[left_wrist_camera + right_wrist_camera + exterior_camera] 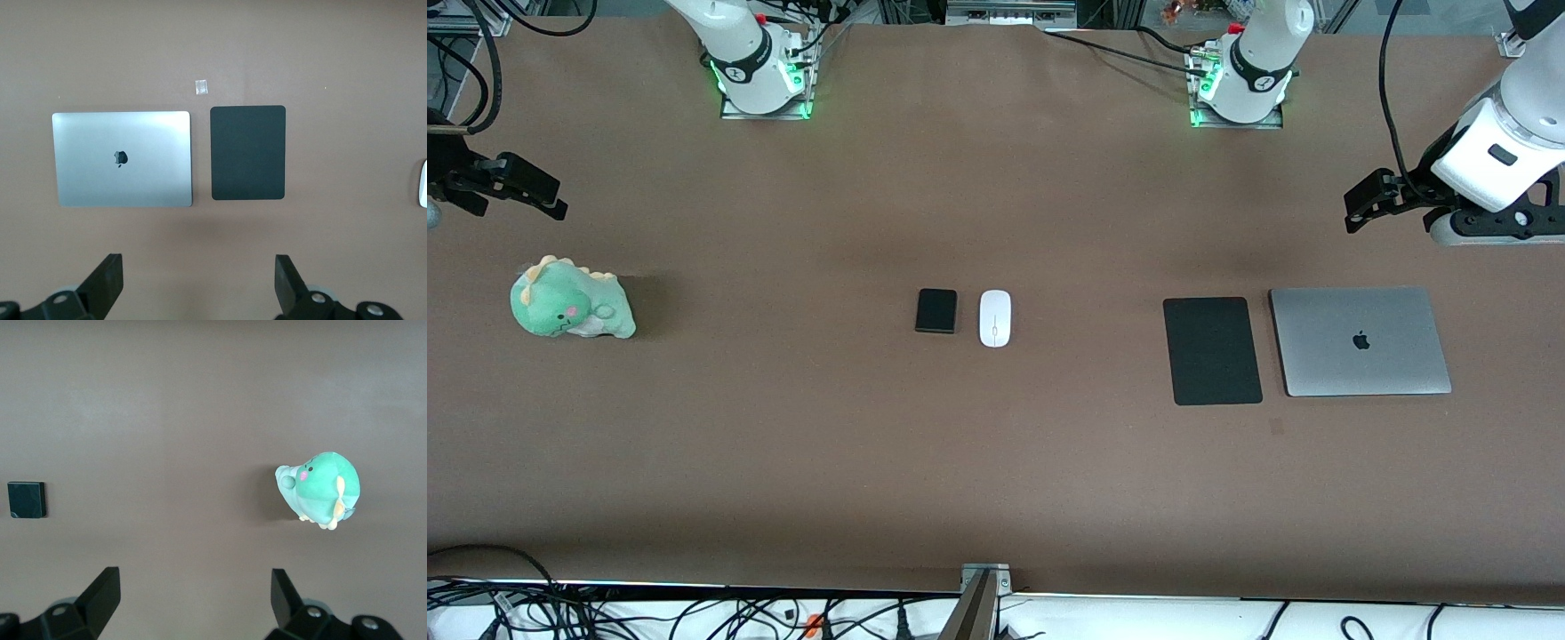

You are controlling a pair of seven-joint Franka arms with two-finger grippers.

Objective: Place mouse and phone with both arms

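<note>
Brown matte table [996,462]: the slab-shaped black phone [935,311] and glossy oval mouse [995,318] lie just beside each other mid-table. Rectangular black pad [1213,350] lies beside a grey laptop [1360,340]; a plush dinosaur [571,300] sits toward the right arm's end. Left gripper [199,283] and right gripper [193,600] both gape wide, empty, above the table's ends.

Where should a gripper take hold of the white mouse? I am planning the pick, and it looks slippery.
Come from straight above and close across the mouse's two long sides at mid-length. It lies flat, its long axis running toward the front camera. The phone lies close beside one long side, so a finger must fit that narrow gap. Both grippers, left and right, are open.
</note>
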